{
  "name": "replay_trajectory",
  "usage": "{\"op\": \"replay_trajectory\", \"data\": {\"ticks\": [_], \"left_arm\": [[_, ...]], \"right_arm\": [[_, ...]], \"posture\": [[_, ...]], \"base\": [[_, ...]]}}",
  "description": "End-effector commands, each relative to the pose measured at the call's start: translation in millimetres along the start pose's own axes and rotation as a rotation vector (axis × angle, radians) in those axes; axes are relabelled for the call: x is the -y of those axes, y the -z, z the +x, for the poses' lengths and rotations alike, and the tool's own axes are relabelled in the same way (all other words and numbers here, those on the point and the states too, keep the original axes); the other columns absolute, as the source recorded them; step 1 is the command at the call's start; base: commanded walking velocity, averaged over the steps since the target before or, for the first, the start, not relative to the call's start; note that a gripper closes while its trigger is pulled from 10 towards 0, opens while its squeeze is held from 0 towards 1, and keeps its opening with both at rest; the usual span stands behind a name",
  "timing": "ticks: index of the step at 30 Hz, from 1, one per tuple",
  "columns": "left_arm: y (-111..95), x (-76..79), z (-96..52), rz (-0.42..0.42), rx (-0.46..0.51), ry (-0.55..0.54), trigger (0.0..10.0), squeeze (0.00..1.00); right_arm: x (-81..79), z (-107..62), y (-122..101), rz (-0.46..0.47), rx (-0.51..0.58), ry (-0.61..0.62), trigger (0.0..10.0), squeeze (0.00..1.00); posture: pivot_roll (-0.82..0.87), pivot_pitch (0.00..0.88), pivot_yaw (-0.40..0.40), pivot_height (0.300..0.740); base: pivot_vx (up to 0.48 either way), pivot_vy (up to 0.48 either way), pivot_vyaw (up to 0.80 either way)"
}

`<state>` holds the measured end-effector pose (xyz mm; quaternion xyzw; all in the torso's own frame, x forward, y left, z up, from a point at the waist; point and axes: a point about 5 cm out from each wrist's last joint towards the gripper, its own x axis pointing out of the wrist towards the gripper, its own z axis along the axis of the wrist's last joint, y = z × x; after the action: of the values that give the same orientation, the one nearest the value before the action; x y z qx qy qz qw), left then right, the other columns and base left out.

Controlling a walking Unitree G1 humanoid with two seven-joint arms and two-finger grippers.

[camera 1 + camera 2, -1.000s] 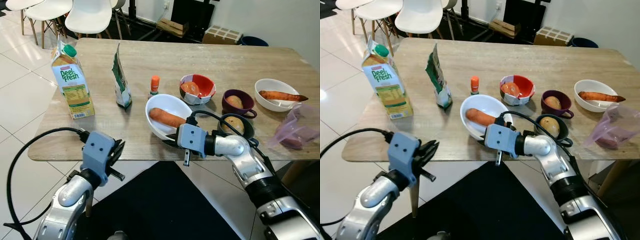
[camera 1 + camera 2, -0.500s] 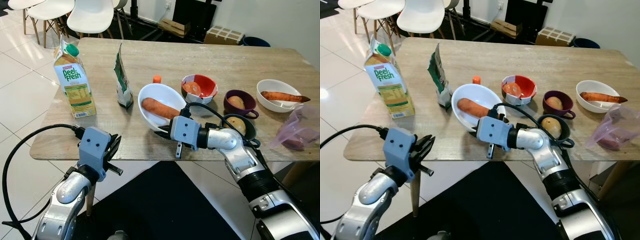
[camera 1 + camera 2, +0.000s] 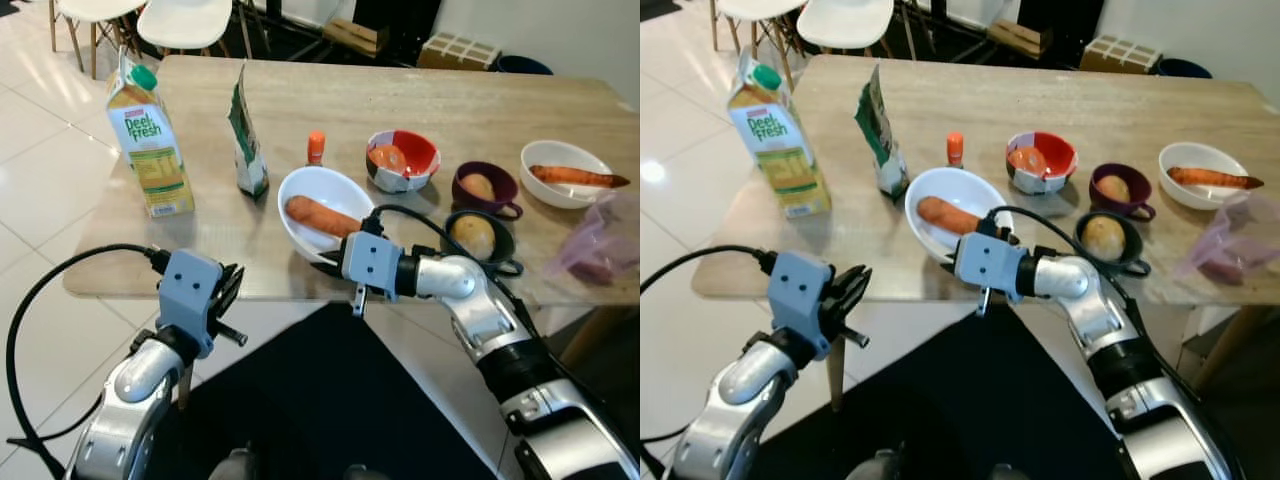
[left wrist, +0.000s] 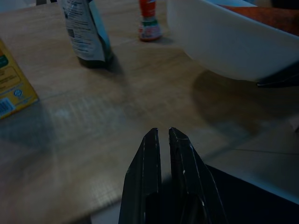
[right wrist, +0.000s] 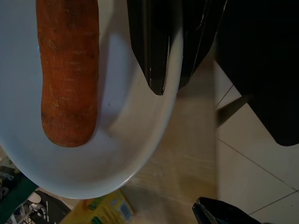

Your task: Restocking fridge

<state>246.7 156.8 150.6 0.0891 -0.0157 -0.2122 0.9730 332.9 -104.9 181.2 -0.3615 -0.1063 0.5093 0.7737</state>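
Observation:
A white bowl (image 3: 302, 187) with one carrot (image 3: 322, 216) in it hangs just above the table's near edge, casting a shadow below. My right gripper (image 3: 332, 263) is shut on its near rim. In the right wrist view, one finger (image 5: 149, 46) lies inside the bowl (image 5: 121, 154) beside the carrot (image 5: 69, 70), and the other is under the rim. My left gripper (image 3: 233, 292) is shut on nothing, held just in front of the table edge, left of the bowl; its fingertips (image 4: 152, 136) point at the bowl (image 4: 219, 46).
On the wooden table (image 3: 500, 110) stand a juice carton (image 3: 148, 140), a green pouch (image 3: 246, 140), a small orange-capped bottle (image 3: 316, 147), a red-and-white bowl (image 3: 402, 160), a purple cup (image 3: 482, 188) and a dark bowl (image 3: 475, 235) with potatoes, a white bowl (image 3: 565, 172) and a purple bag (image 3: 600, 245). White chairs (image 3: 185, 20) stand behind.
My right gripper has carried the white bowl with the carrot a little to the left and off the table. The camera has shifted slightly. The left arm has barely moved.

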Motion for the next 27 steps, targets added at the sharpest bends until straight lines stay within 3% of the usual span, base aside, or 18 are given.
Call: {"op": "replay_trajectory", "data": {"ticks": [1, 13, 27], "left_arm": [[2, 5.7, -0.8, -0.018, 0.0, 0.016, 10.0, 0.0], [3, 6.4, 1.3, -0.016, -0.006, 0.015, 10.0, 0.0], [31, 14.7, 7.0, -0.074, -0.089, -0.02, 10.0, 0.0]], "right_arm": [[-4.1, -0.3, 2, -0.01, -0.006, -0.012, 0.0, 0.0], [-4.1, -2.0, 3, -0.013, -0.014, -0.014, 0.0, 0.0], [-13.0, -12.6, 19, 0.008, -0.095, -0.024, 0.0, 0.0]], "posture": [[-0.08, 0.13, -0.055, 0.74], [-0.08, 0.131, -0.054, 0.74], [-0.08, 0.137, -0.059, 0.74]], "base": [[-0.364, 0.0, 0.0], [-0.346, 0.0, 0.0], [0.0, 0.0, 0.0]]}}
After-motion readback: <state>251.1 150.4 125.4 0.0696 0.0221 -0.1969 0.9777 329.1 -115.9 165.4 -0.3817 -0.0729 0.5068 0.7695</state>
